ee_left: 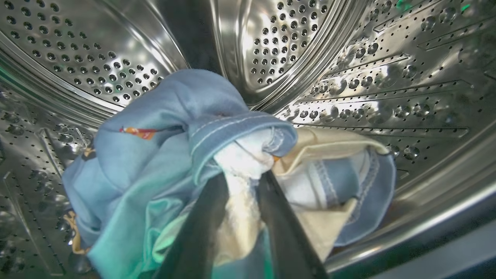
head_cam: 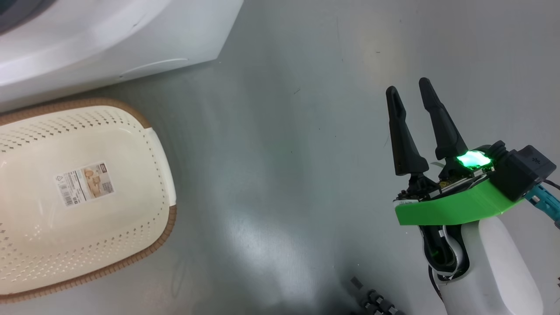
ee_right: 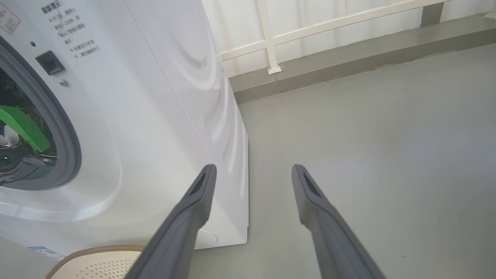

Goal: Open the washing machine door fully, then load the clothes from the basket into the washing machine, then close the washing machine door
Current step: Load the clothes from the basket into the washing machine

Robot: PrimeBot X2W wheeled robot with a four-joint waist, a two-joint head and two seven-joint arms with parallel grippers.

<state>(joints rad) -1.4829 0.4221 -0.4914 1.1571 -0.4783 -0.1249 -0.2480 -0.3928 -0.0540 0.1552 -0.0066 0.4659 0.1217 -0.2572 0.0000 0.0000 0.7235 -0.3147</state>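
The left pincer (ee_left: 246, 179) is opening on the clothes (ee_left: 147, 166), loosening its hold on the cream piece, with the blue fabric bunched around its tips, deep in the steel drum (ee_left: 387, 77) of the washing machine (ee_right: 162, 100). Loading is the step in hand. The bundle seems to hang just above the drum wall, though that is hard to judge. The right pincer (head_cam: 407, 87) is spread and holds nothing, with the bare basket (head_cam: 43, 236) well to its left. The next move calls for letting go fully and drawing the arm out clear of the gasket (ee_right: 73, 147).

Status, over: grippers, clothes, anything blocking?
Left gripper jaws opening on light blue printed clothes with cream cloth, inside steel perforated drum. Right gripper open, idle above grey floor. Cream-white perforated plastic basket holds only its sticker. No obstruction seen.
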